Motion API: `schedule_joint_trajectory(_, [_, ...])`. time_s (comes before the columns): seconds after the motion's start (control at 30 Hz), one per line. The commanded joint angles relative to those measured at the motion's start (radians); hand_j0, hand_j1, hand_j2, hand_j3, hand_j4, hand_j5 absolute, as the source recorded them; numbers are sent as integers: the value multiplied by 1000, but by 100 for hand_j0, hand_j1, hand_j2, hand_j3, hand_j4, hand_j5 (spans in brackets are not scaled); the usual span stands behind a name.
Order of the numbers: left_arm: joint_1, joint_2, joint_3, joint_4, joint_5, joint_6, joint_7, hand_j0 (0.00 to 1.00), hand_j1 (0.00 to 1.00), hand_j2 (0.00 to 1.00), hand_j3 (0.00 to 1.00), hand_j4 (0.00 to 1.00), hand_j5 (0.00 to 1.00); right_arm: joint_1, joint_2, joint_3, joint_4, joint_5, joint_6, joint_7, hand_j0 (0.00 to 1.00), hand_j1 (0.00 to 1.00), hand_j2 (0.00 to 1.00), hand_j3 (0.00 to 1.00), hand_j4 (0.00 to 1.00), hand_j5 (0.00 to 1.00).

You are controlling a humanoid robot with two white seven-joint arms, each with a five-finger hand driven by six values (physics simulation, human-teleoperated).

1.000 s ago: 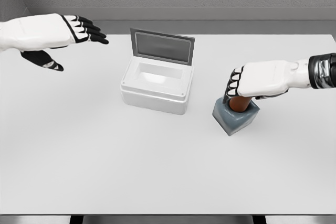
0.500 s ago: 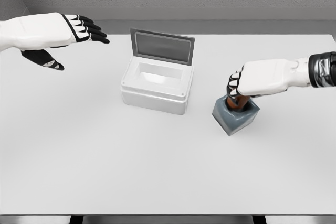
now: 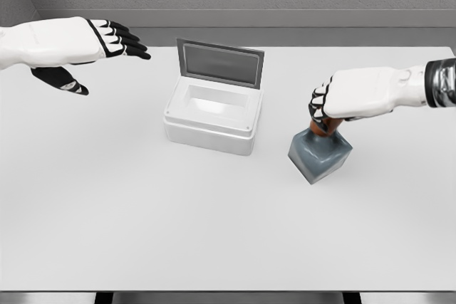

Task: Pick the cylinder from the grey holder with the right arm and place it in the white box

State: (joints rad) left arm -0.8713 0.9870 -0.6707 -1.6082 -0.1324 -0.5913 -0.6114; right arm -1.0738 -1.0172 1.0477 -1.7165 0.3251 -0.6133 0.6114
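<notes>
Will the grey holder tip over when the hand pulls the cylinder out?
No. The grey holder stands flat, and the right hand grips the cylinder already lifted out of it. Nothing pins the holder down, but it did not lift along.

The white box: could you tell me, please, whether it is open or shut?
Open. The white box has its lid raised at the back edge, and its hollow inside shows, with nothing visible in it.

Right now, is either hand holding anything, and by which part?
The right hand is closed on the top end of the brown cylinder, which is held just above the grey holder. The left hand is open and holds nothing.
</notes>
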Motion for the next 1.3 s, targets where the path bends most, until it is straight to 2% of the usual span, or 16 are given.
schedule_joint_trajectory(0.0, [0,1,0,1,5,2,0,100,100,100,100,100,100,0,6,-1,0,-5,2,-1,43,43,43,43,43,43])
schedule_joint_trajectory(0.2, [-2,1,0,-10,4,-12,0,100,100,100,100,100,100,-20,66,0,12,3,2,-1,43,43,43,43,43,43])
schedule_joint_trajectory(0.27, [-28,12,-1,-33,0,-20,0,100,100,100,100,100,100,-29,81,0,12,3,2,-1,43,43,43,43,43,43])
schedule_joint_trajectory(0.4, [-37,12,-1,-35,0,-20,0,100,100,100,100,100,100,-43,134,3,72,5,2,-1,43,43,43,43,43,43])
schedule_joint_trajectory(0.73, [-41,2,-3,-41,0,-20,0,100,100,100,100,100,100,-72,193,6,126,5,2,-1,43,43,43,43,43,43])
schedule_joint_trajectory(0.97, [-41,2,-9,-42,0,-20,0,100,100,100,100,100,100,-80,238,6,137,8,2,-1,43,43,43,43,43,43])
schedule_joint_trajectory(1.17, [-43,5,-9,-39,0,-20,0,100,100,100,100,100,100,-109,296,14,201,23,2,-1,43,43,43,43,43,43])
schedule_joint_trajectory(1.27, [-43,6,-7,-41,0,-20,0,100,100,100,100,100,100,-118,299,14,207,23,2,-1,43,43,43,43,43,43])
